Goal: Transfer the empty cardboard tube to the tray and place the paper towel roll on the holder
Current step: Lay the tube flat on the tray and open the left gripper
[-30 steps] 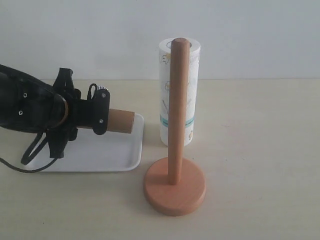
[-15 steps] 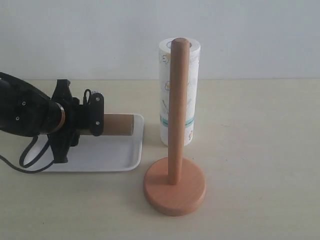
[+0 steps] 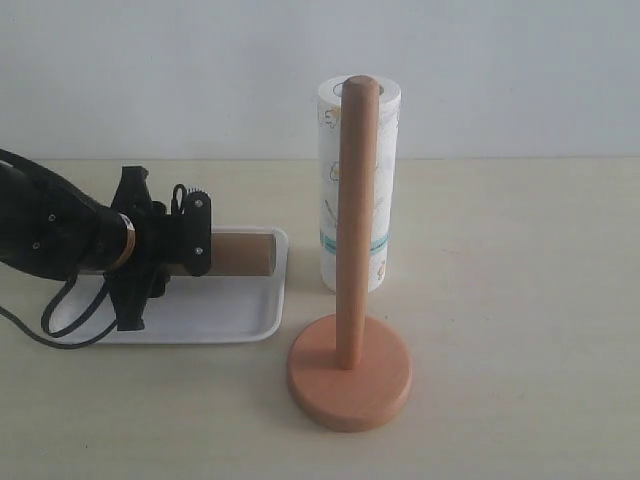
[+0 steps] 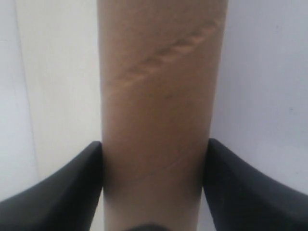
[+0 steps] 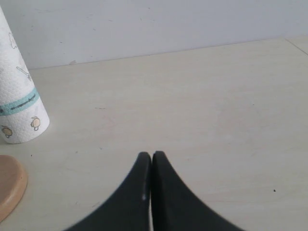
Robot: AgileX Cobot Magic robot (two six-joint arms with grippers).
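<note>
Left gripper [image 3: 193,242] — clamped on the empty cardboard tube [image 3: 246,252], held level over the tray [image 3: 232,318]; right gripper [image 5: 151,162] — closed tight, empty.

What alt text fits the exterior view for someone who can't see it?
The left gripper holds the empty cardboard tube level, low over the tray at left. At centre the holder stands with its post bare, and the paper towel roll stands upright just behind it.
</note>
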